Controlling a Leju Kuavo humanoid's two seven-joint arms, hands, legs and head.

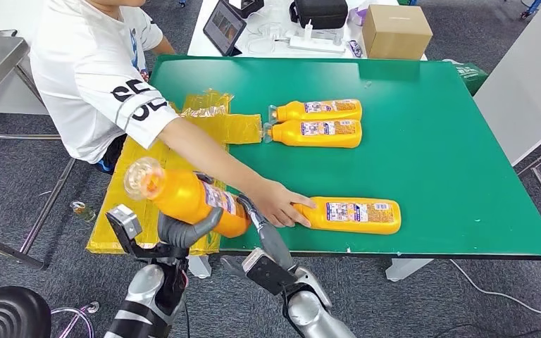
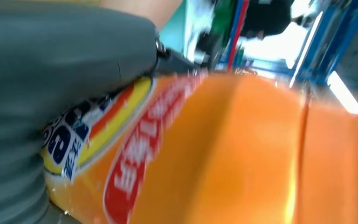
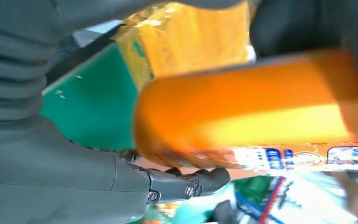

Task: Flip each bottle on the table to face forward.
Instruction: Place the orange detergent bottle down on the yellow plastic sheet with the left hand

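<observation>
My left hand (image 1: 183,231) grips an orange bottle (image 1: 187,196) from below and holds it above the table's near left edge, cap end to the left. Its label and my grey left hand (image 2: 51,70) are close up against the bottle (image 2: 237,154) in the left wrist view. My right hand (image 1: 264,243) reaches the bottle's base end; the bottle (image 3: 242,112) lies between its thumb (image 3: 186,184) and dark fingers (image 3: 307,28). Another orange bottle (image 1: 356,215) lies on the green table (image 1: 430,162) with a person's hand (image 1: 278,204) on it. Two more bottles (image 1: 317,110) (image 1: 317,132) lie side by side farther back.
The person (image 1: 98,77) stands at the table's left, one arm stretched across in front of my hands. Yellow plastic sheeting (image 1: 232,127) covers the table's left part. Beyond the far edge, a white table carries a cardboard box (image 1: 394,28), a tablet (image 1: 224,27) and a power strip (image 1: 317,44).
</observation>
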